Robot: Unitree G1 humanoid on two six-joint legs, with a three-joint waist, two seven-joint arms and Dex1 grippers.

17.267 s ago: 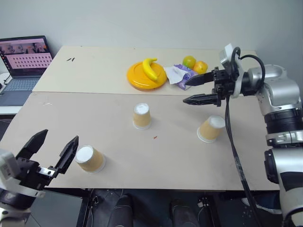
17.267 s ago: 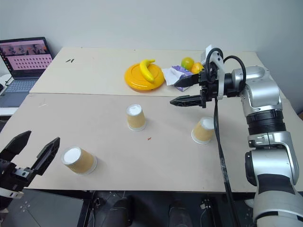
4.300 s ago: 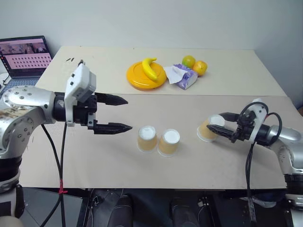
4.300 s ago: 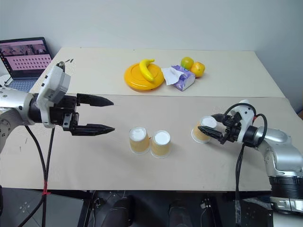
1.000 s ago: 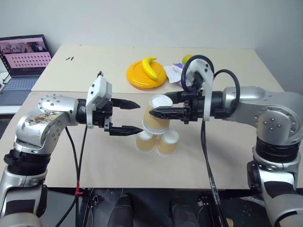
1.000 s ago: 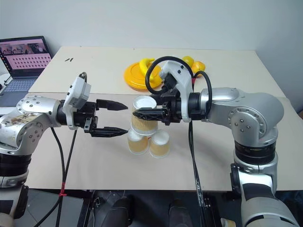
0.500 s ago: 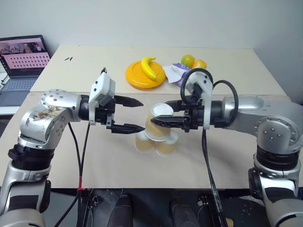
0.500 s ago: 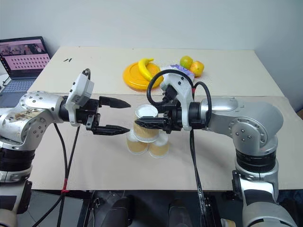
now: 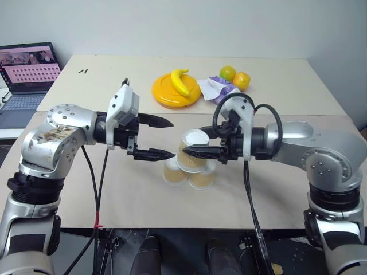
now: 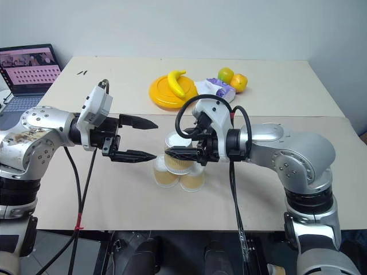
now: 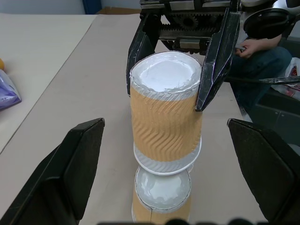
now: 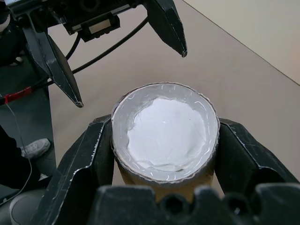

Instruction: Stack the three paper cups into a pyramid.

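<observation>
Two paper cups (image 9: 173, 172) (image 9: 202, 179) stand upside down side by side on the front table. The third paper cup (image 9: 194, 139), also upside down, sits on top of them, bridging the pair. My right gripper (image 9: 192, 141) reaches in from the right and is shut on this top cup, with its fingers (image 12: 89, 154) lying against both sides just below the white bottom. My left gripper (image 9: 173, 138) hovers just left of the stack, open, with nothing between its fingers (image 11: 70, 178). The top cup (image 11: 165, 117) stands upside down over both lower cups (image 11: 161, 192).
A yellow plate (image 9: 166, 94) with a banana (image 9: 180, 80) lies on the back table, beside a purple packet (image 9: 218, 87) and two oranges (image 9: 229, 73). An open laptop (image 9: 28, 71) stands at far left. A person's hand (image 11: 255, 47) shows beyond the table's right end.
My right gripper has come down with the third cup, which now rests on the two lower cups. The left gripper has stayed open beside the stack.
</observation>
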